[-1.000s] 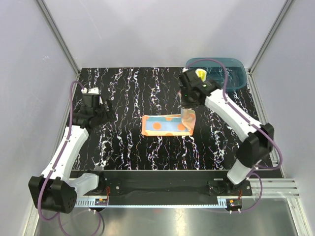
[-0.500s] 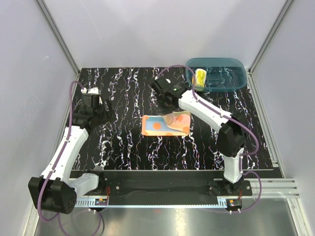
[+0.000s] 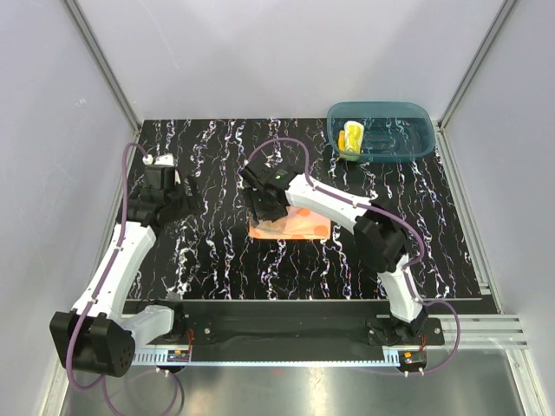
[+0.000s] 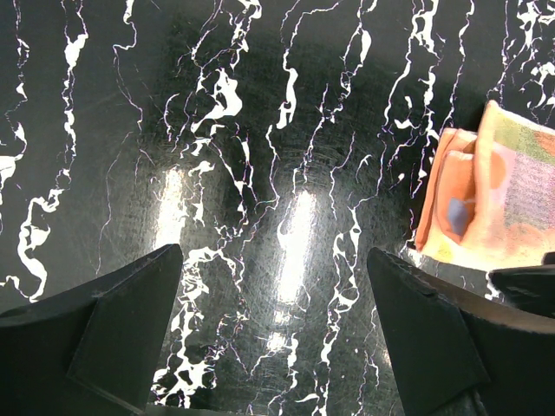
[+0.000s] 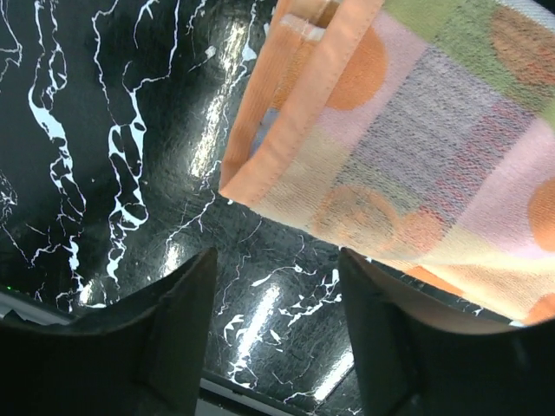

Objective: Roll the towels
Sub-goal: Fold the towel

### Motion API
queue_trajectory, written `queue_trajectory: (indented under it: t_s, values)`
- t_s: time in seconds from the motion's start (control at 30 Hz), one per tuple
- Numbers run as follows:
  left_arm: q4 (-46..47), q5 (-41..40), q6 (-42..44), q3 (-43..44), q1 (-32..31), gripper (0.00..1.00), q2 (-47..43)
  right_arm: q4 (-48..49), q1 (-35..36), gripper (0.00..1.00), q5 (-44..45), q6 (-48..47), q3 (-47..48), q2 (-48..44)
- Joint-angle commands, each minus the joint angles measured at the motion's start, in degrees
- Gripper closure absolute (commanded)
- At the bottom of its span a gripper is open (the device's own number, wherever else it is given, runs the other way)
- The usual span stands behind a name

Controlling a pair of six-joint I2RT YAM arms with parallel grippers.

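The orange polka-dot towel [image 3: 305,225] lies folded over on itself in the middle of the black marbled table [image 3: 217,156]. My right gripper [image 3: 264,211] hovers at the towel's left end. In the right wrist view that gripper [image 5: 277,299] is open with only table between its fingers, and the towel's folded hem [image 5: 347,130] lies just beyond the tips, reaching the right finger. The yellow towel [image 3: 352,137] sits bundled inside the teal tub [image 3: 408,139]. My left gripper [image 3: 182,192] is open over bare table at the left; in its wrist view [image 4: 277,295] the orange towel [image 4: 494,199] shows at the right edge.
The teal tub stands at the table's far right corner. Grey enclosure walls and metal frame posts [image 3: 104,78] bound the table on three sides. The right arm's cable [image 3: 286,146] loops above the towel.
My right gripper swept left across the table, carrying the towel's right end over onto its left part, then opened and let it go. The left arm has not moved.
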Motion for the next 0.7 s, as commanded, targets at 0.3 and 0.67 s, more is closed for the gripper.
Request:
queue_trajectory:
  t_s: [0.3, 0.67]
  values:
    - [3.7, 5.5, -0.1, -0.7, -1.2, 0.11, 1.9, 2.5, -0.5, 0.16, 3.5, -0.8, -2.2, -13.4]
    - [8.6, 6.6, -8.8, 8.6, -17.1, 0.19, 17.2, 12.6, -18.8, 0.61, -8.5, 2.4, -33.2, -27.7]
